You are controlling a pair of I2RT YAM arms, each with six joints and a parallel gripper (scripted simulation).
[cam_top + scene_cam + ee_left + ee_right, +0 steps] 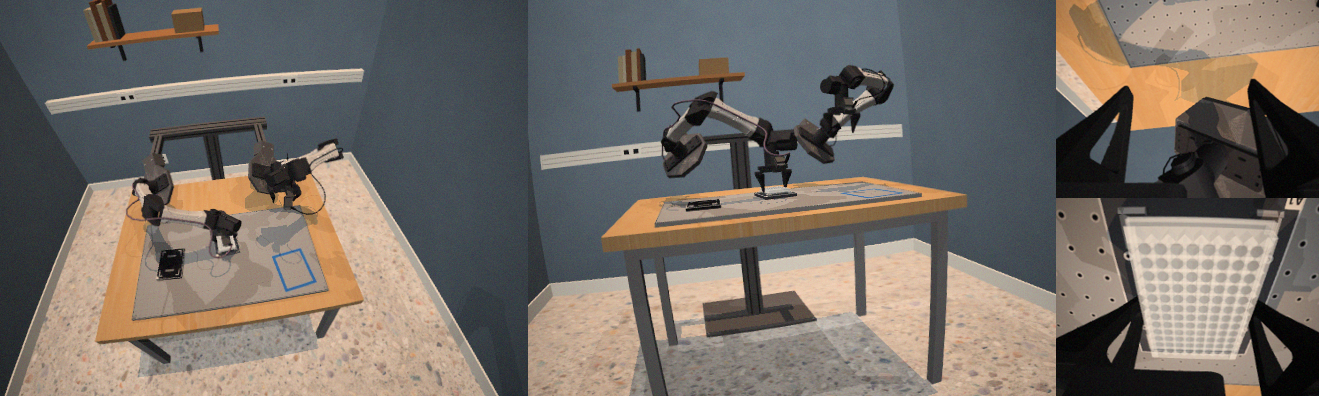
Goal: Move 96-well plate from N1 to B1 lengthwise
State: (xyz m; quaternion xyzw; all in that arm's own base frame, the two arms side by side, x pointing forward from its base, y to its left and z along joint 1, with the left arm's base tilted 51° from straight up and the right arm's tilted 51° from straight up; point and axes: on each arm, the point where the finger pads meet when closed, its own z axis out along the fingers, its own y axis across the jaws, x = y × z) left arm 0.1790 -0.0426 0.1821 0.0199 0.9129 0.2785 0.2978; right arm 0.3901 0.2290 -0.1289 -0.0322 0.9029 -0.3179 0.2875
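The white 96-well plate (226, 248) (778, 190) (1199, 288) is level over the dark middle nest (774, 197) (1197, 204). It sits in that nest or just above it; the exact gap cannot be told. My right gripper (775, 188) (1196, 301) points down and is shut on the plate, one finger along each long side. The blue taped outline (280, 273) lies at the picture's right in the top view, with nothing inside it. My left gripper (281, 202) (842, 132) (1187, 87) is open and empty, raised near its own base.
Another dark nest (171, 272) (703, 202) without a plate stands on the grey mat (200, 300), at the picture's left. The left arm hangs over the table's back edge, behind the outline. Both arm bases stand at the back.
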